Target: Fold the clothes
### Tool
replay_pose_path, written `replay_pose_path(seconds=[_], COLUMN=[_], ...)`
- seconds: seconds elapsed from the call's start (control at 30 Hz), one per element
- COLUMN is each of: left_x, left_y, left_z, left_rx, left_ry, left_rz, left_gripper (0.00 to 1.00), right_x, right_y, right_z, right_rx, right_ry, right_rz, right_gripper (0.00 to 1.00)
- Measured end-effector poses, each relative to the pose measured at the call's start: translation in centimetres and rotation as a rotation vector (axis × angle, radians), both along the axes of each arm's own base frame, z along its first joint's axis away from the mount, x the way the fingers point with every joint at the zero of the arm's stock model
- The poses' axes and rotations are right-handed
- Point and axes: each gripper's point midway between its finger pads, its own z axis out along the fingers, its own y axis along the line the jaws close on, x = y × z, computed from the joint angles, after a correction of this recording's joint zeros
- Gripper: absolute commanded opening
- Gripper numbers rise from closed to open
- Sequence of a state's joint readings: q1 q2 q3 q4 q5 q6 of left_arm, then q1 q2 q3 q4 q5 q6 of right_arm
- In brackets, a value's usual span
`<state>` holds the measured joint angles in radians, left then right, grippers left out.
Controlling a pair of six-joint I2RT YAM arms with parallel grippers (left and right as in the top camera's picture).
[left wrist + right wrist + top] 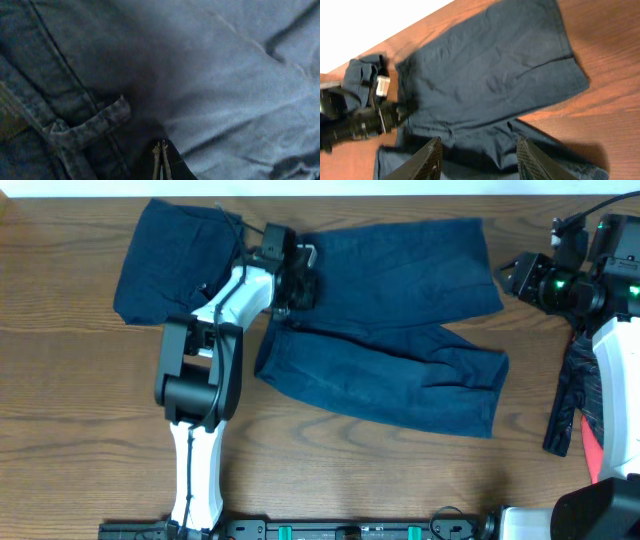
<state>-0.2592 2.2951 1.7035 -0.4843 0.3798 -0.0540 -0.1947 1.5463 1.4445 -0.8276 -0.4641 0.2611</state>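
shorts point(400, 270): left gripper point(290, 275) shut and empty by the waistband point(272, 342), right gripper point(515, 277) half open and empty.

1. Location type: a robot manipulation lab or test bench.
2. Evidence: two white-and-black robot arms, the left arm point(200, 380) and the right arm point(620, 370), work at one wood-grain table point(80, 430).
3. Evidence: a black mounting rail point(340, 530) with green fittings runs along the near table edge.
4. Evidence: a plain white backdrop point(400, 186) borders the far edge.
5. Evidence: the clothes point(400, 310) lie spread out as the work piece.
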Motion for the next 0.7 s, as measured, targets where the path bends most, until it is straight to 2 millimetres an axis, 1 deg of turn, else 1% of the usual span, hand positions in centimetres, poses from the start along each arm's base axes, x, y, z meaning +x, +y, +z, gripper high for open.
replay_pose_path(seconds=[0.03, 0.1, 0.13, 0.17, 0.2, 0.23, 0.27, 0.33, 0.4, 0.43, 0.5, 0.57, 0.63, 0.7], left_x=[0.4, 1.0, 1.1, 1.1, 1.1, 1.2, 1.2, 0.7, -0.8, -1.4, -2.9, -4.2, -5.5, -6.8], left_y=[0.0, 0.2, 0.3, 0.5, 0.8, 1.0, 1.4, 2.4, 3.6, 4.0, 5.0, 5.7, 6.5, 7.2], left_z=[0.1, 1.1, 2.0, 2.8, 4.1, 5.6, 7.1, 9.9, 11.7, 12.2, 13.1, 13.2, 13.2, 13.3], left_rx=[0.007, 0.026, 0.037, 0.048, 0.062, 0.072, 0.086, 0.121, 0.165, 0.18, 0.211, 0.235, 0.265, 0.297], left_ry=[0.003, 0.022, 0.036, 0.043, 0.05, 0.051, 0.054, 0.069, 0.113, 0.13, 0.178, 0.225, 0.278, 0.323], left_rz=[0.004, 0.009, 0.009, 0.002, -0.002, -0.001, 0.004, 0.016, 0.023, 0.023, 0.027, 0.029, 0.03, 0.031], left_gripper=[0.06, 0.08, 0.15, 0.24, 0.31, 0.36, 0.41, 0.48, 0.5, 0.5, 0.5, 0.5, 0.5, 0.5], right_x=[-0.2, -0.5, -0.8, -1.0, -1.4, -1.8, -2.3, -3.2, -4.6, -5.2, -6.7, -7.9, -8.7, -9.3], right_y=[0.2, 0.6, 0.9, 1.2, 1.4, 1.6, 1.8, 1.9, 1.6, 1.4, 1.0, 0.7, 0.6, 0.5], right_z=[-0.2, -0.7, -1.1, -1.5, -2.2, -3.0, -3.9, -5.7, -8.3, -9.3, -11.8, -14.1, -15.4, -16.4], right_rx=[-0.007, -0.021, -0.029, -0.035, -0.039, -0.045, -0.05, -0.059, -0.076, -0.081, -0.098, -0.11, -0.117, -0.122], right_ry=[0.011, 0.032, 0.047, 0.062, 0.083, 0.106, 0.131, 0.183, 0.256, 0.286, 0.35, 0.395, 0.422, 0.437], right_rz=[0.004, 0.014, 0.02, 0.026, 0.031, 0.038, 0.041, 0.044, 0.023, 0.011, -0.016, -0.033, -0.041, -0.046], right_gripper=[0.5, 0.53, 0.55, 0.59, 0.63, 0.63, 0.63, 0.63, 0.64, 0.64, 0.64, 0.66, 0.67, 0.68])
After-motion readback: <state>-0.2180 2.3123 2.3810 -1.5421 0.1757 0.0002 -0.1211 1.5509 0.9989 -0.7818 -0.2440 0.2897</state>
